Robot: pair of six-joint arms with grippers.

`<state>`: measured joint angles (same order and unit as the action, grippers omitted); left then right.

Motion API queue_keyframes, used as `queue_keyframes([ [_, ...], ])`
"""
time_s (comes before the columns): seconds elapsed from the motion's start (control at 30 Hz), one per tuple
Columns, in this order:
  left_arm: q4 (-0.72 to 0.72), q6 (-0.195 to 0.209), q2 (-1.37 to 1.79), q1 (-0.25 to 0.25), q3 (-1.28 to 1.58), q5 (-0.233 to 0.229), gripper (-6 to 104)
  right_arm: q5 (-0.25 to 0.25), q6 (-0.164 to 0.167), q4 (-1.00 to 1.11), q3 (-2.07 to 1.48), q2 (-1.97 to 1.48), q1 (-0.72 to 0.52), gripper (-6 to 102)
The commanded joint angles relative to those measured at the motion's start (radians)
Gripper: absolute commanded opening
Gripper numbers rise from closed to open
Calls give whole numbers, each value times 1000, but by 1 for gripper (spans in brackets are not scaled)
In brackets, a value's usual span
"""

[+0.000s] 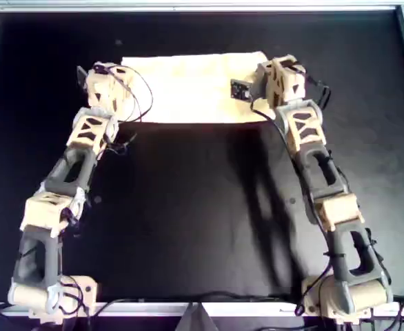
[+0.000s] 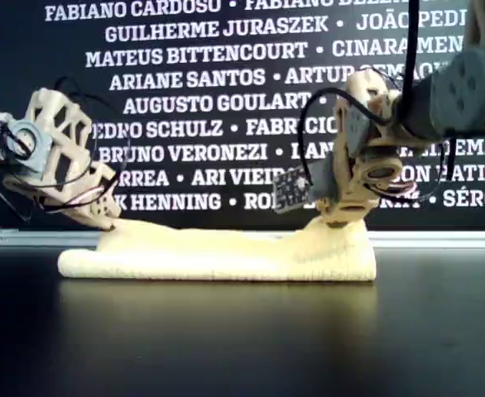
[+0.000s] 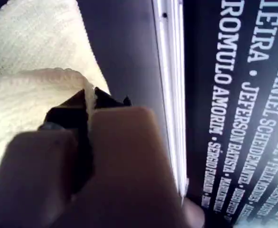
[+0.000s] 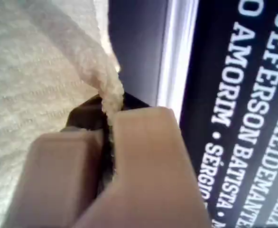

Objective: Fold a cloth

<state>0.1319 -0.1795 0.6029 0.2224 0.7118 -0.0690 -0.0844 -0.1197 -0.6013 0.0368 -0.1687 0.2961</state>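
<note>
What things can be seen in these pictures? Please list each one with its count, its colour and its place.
cloth: one, pale yellow, lying doubled over at the far middle of the table in the overhead view, an edge pinched at each end
table: one, black surface with a pale metal rim, filling the overhead view
wall banner: one, black with white printed names, behind the table in the exterior view
small circuit board: one, dark, mounted on the right arm's wrist, above the cloth
left gripper: one, beige, jaws shut on the cloth's edge
right gripper: one, beige, jaws shut on the cloth's edge
</note>
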Motion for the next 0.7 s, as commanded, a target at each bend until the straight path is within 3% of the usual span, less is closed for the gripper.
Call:
queue_keyframes([
  [0.0, -20, -6, 46, -23, -86, -6, -1, 9, 2, 8, 101, -25, -9, -1],
  [0.43, -25, -5, 5, -57, -86, 14, 1, 8, -11, 187, 100, 26, -5, 0],
  [0.53, -25, -5, 0, -49, -87, 15, 11, 8, 0, 199, 100, 51, -9, 6],
  [0.6, -25, -5, -2, -49, -86, 15, 23, -6, -12, 201, 100, 63, -11, 18],
  [0.67, -25, -5, -2, -46, -81, -3, 37, -8, -3, 201, 100, 64, -11, 32],
])
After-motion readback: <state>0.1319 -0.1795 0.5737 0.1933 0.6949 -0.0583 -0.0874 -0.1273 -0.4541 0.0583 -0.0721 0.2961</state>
